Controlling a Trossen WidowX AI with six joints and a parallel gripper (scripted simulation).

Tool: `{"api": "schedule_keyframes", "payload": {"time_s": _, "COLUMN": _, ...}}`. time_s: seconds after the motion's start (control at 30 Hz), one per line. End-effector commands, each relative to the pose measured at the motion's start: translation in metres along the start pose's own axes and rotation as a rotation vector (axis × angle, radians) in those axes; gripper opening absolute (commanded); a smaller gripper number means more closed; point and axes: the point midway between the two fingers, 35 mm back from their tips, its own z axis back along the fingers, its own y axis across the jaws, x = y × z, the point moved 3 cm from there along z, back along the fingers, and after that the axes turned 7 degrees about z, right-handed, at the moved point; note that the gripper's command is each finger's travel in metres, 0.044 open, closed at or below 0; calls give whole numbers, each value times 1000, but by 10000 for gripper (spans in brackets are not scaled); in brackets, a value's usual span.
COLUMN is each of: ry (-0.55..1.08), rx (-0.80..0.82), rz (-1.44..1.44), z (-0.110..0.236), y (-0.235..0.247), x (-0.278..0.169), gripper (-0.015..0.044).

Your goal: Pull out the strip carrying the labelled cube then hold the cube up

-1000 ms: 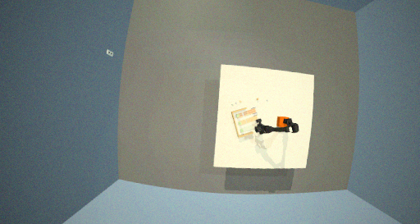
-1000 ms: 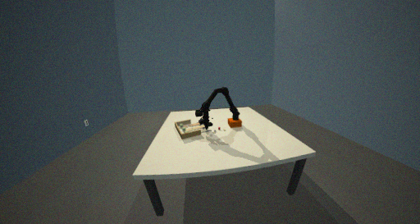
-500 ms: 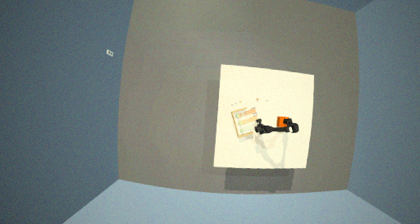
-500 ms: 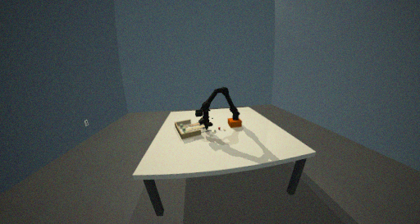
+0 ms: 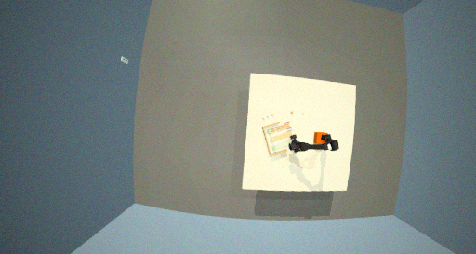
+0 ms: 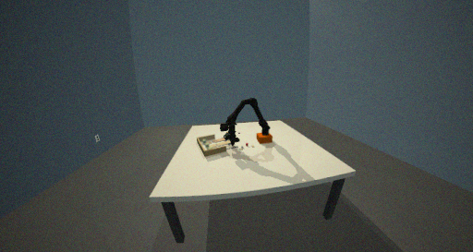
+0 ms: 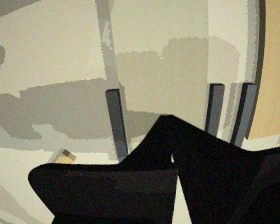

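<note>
Blue-walled room, grey floor, white worktop (image 6: 277,175) on dark legs. Landmark for all positions: shallow tan tray (image 5: 277,138) holding the strips.

Arm rooted on orange base (image 5: 319,137), on the far side of the gripper from the tray. Arm reaches toward the tray; gripper (image 5: 293,144) sits just beside the tray's edge nearest the base, low over the worktop.

Gripper state: jaws fully together, no sign of a strip or cube between them. Wrist view shows only dark gripper body, pale bands and thin dark bars below — cannot tell which strip is which.

Strips (image 5: 278,133) lie across the tray, long axes running roughly toward the base, so a pull would go along that line, away from the tray. Labelled cube: too small to pick out; presumably in the tray on one strip.

Judgement: intact strip not yet drawn out. Key relation — strip ends lie just tray-side of the gripper, which must open first
</note>
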Motion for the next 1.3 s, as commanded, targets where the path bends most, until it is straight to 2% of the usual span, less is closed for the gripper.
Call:
{"api": "schedule_keyframes", "payload": {"time_s": 0.0, "ry": 0, "rx": 3, "rz": 3, "z": -3, "y": 0, "x": 1, "gripper": 0}}
{"api": "schedule_keyframes", "payload": {"time_s": 1.27, "ry": 4, "rx": 4, "rz": 3, "z": -5, "y": 6, "x": -47, "gripper": 0}}
